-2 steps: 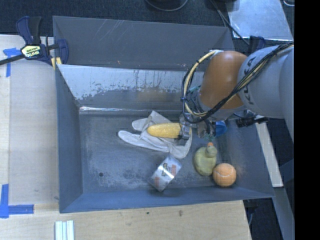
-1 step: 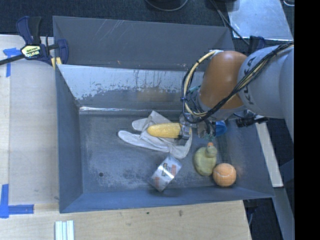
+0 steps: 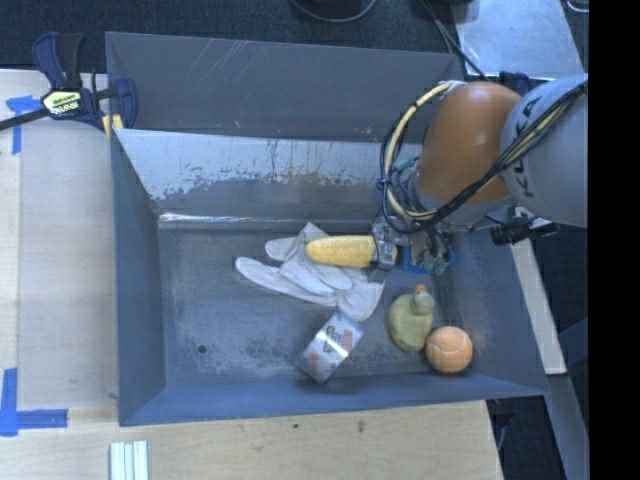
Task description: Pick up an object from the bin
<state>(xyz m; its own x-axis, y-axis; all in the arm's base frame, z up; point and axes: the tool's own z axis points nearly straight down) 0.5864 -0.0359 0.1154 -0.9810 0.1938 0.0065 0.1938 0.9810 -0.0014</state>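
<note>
A grey metal bin [image 3: 140,298] with sloping walls sits on a pale tabletop, seen from above. Near the middle of its floor a yellow corn cob [image 3: 338,251] lies on its side, resting across the upper edge of a crumpled white glove [image 3: 290,276]. The robot's gripper [image 3: 386,252] is down at the cob's right end, touching it or just beside it; whether it is open or closed, or has hold of the cob, cannot be told. Below the glove lies a silvery crumpled packet [image 3: 328,348]. To its right, a green pear-shaped toy [image 3: 407,323] and an orange ball [image 3: 449,349] touch each other near the front right corner. The arm, under its orange cover [image 3: 470,148], reaches in from the right. For a sound grasp the gripper likely needs to close across the cob's narrow width and avoid pinching the glove's fabric underneath
</note>
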